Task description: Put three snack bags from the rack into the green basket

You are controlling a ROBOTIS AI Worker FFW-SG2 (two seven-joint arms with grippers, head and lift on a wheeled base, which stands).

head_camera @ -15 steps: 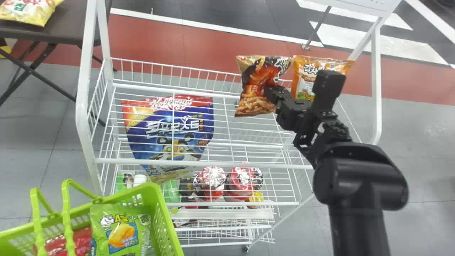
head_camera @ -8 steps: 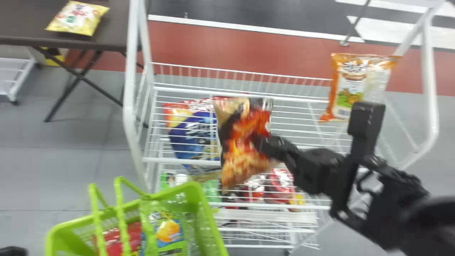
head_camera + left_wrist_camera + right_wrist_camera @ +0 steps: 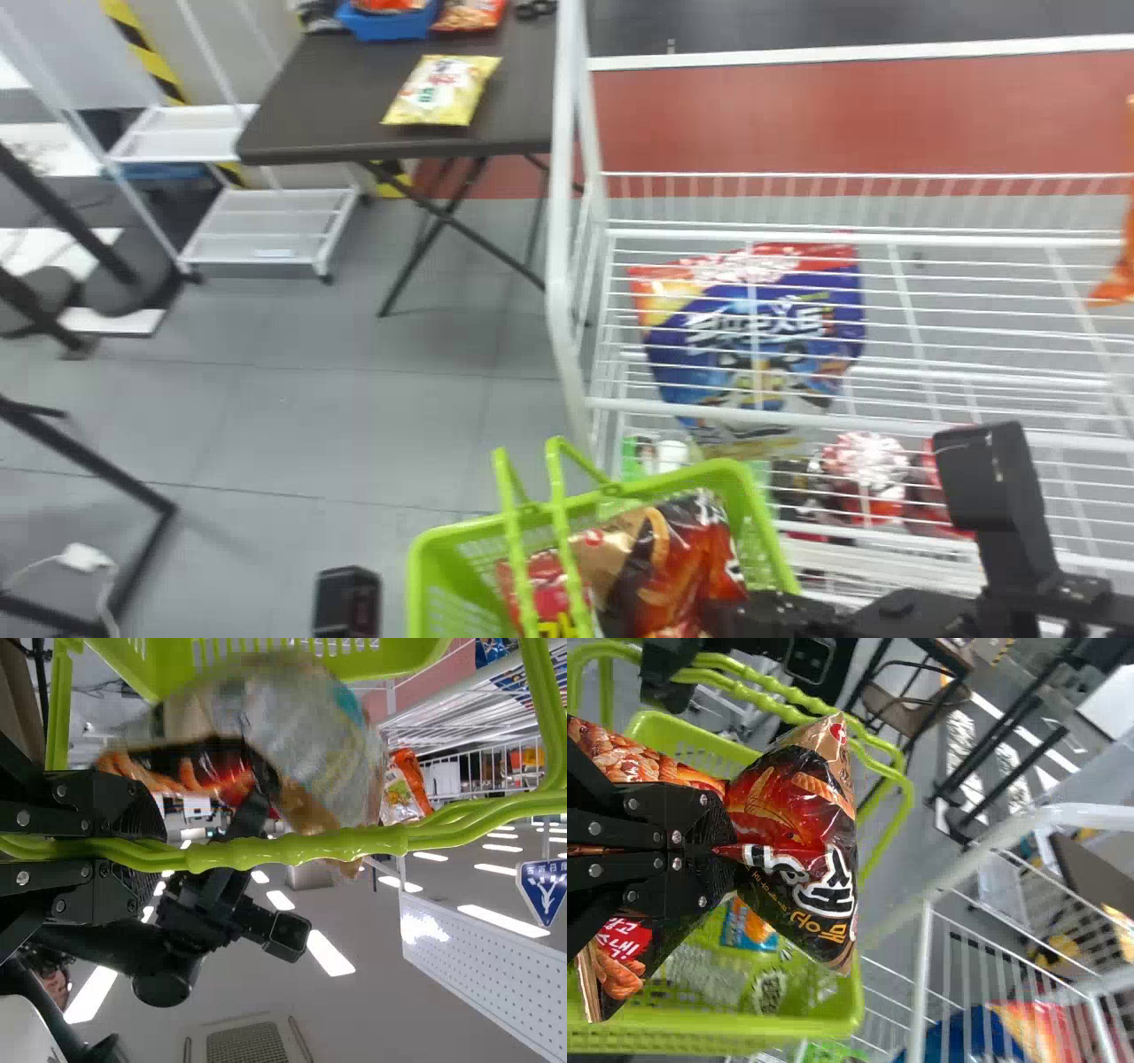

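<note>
My right gripper [image 3: 728, 613] is shut on the brown-and-orange snack bag [image 3: 664, 567], over the green basket [image 3: 769, 532]. A red bag [image 3: 547, 592] lies inside the basket. The right wrist view has the right gripper [image 3: 726, 850] pinching that brown-and-orange bag [image 3: 799, 828] mid-body, and below it a green bag [image 3: 749, 926] in the basket. At the bottom of the head view stands part of my left gripper's arm [image 3: 347, 604]; in the left wrist view the left gripper [image 3: 146, 850] is shut on the basket handle [image 3: 310, 849].
The white wire rack [image 3: 974, 239] stands right of and behind the basket, holding a blue cereal bag [image 3: 753, 341] and, at the far right, an orange bag [image 3: 1123, 266]. A dark table [image 3: 354, 97] with a yellow bag [image 3: 441, 90] is behind on the left.
The head view has turned left, shifting the scene rightward. My right gripper has carried the brown-and-orange bag from the rack's right part to over the basket.
</note>
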